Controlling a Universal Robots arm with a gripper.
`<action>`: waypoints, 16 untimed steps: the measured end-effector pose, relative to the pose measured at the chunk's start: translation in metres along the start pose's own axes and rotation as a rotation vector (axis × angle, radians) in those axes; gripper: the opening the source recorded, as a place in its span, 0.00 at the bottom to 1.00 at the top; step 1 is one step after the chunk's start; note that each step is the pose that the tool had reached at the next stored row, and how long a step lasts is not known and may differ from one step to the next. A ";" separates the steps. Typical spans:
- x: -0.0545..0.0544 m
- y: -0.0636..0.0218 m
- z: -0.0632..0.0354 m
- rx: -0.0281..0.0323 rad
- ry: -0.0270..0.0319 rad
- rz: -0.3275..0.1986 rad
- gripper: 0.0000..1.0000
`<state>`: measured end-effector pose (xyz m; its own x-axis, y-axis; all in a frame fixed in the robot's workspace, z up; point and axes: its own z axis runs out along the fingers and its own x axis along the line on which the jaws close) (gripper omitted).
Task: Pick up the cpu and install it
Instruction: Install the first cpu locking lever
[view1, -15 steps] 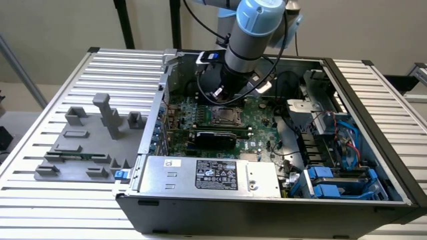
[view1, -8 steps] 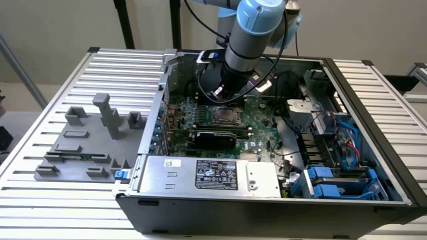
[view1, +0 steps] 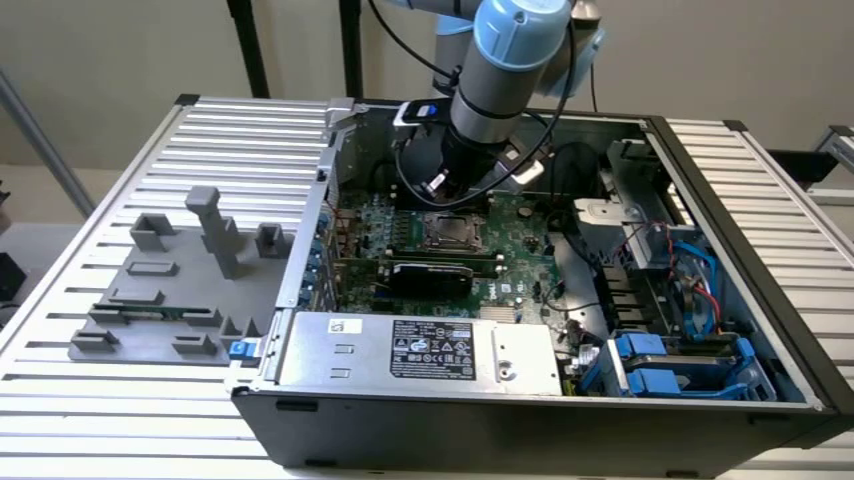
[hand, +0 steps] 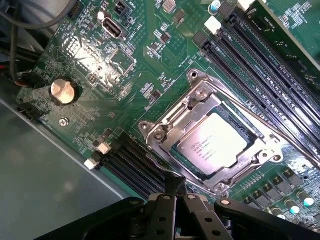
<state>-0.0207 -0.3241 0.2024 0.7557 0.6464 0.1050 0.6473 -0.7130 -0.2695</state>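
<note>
One cpu (hand: 216, 145) sits framed in its socket (hand: 175, 117) (claw (hand: 175, 192) closed alongside).

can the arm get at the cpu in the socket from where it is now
Probably yes. The cpu lies face up in the socket's metal frame, nothing over its top, and the end effector hangs shut close above the board beside it. The frame edges around the chip could crowd a grip.

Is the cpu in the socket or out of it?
In: the cpu lies flat inside the socket's metal frame on the motherboard.
</note>
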 end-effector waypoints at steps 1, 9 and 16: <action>0.000 0.0002 -0.0001 0.0000 -0.0002 0.000 0.11; 0.003 0.0039 -0.0004 0.0001 -0.0006 -0.002 0.11; 0.003 0.0048 0.0001 0.0003 -0.0021 -0.006 0.11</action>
<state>-0.0154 -0.3257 0.2013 0.7517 0.6512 0.1046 0.6517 -0.7091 -0.2692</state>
